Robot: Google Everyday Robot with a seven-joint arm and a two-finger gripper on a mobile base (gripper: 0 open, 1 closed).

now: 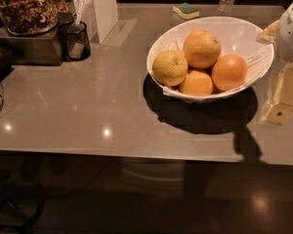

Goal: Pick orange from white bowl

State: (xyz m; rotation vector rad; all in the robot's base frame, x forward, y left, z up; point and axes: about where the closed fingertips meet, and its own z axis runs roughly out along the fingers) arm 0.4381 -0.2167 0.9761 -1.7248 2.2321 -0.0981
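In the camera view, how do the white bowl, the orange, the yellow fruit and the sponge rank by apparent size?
1. white bowl
2. orange and yellow fruit: alike, not ranked
3. sponge, though it lies farther away
The gripper is at the right edge, beside the bowl.

We see dim, warm-toned scene. Light falls from above and behind: bowl (254, 38) throws hard dark shadow forward onto bench (88, 106), toward us. We note small glare spots near bench front edge and broad pale sheen across its left half. Floor below near black, one faint reflection at right. Fruit tops lit, undersides shaded; orange (229, 72) glows evenly. Pincer (282, 104) at right edge beside bowl, pale, partly washed out; narrow shadow below it. Back row dark.
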